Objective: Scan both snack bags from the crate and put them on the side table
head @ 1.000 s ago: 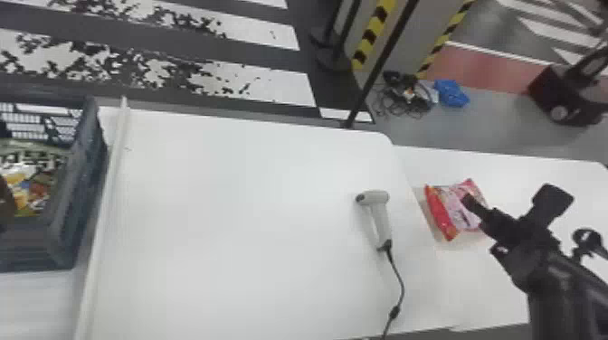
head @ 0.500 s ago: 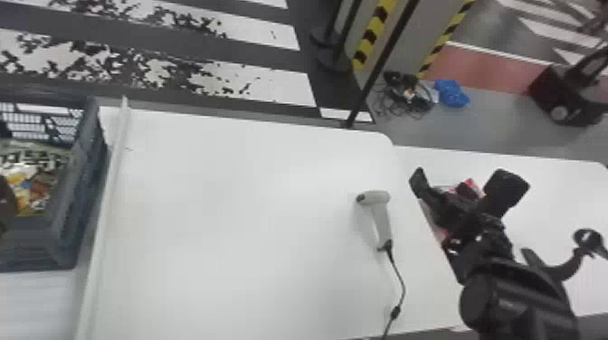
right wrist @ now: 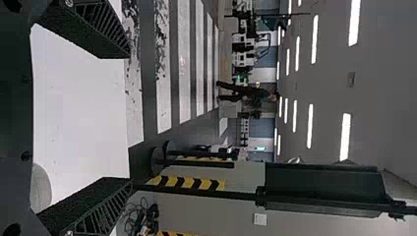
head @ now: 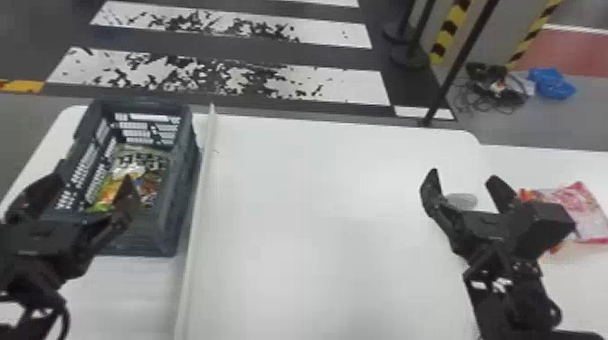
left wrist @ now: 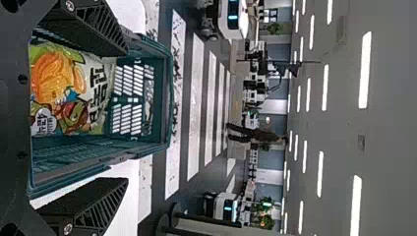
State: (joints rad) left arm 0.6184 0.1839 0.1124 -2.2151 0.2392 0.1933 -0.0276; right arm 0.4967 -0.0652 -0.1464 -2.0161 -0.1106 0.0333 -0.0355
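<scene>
Snack bag [head: 147,174]: it lies inside the crate [head: 180,181].
Pink bag [head: 583,212]: it lies on your side table [head: 583,294].
Left gripper [head: 92,174]: near the crate, you have its fingers wide apart, empty.
Right gripper [head: 465,177]: its fingers you have also wide apart, empty.

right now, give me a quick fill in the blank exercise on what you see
The crate stands toward the robot's ____ side. The fingers of the left gripper and right gripper are ____, not shut. The gripper nearer the pink snack bag is the ____ one. The green and orange snack bag lies ____ the crate, not beside it.

Missing words: left; open; right; inside
</scene>
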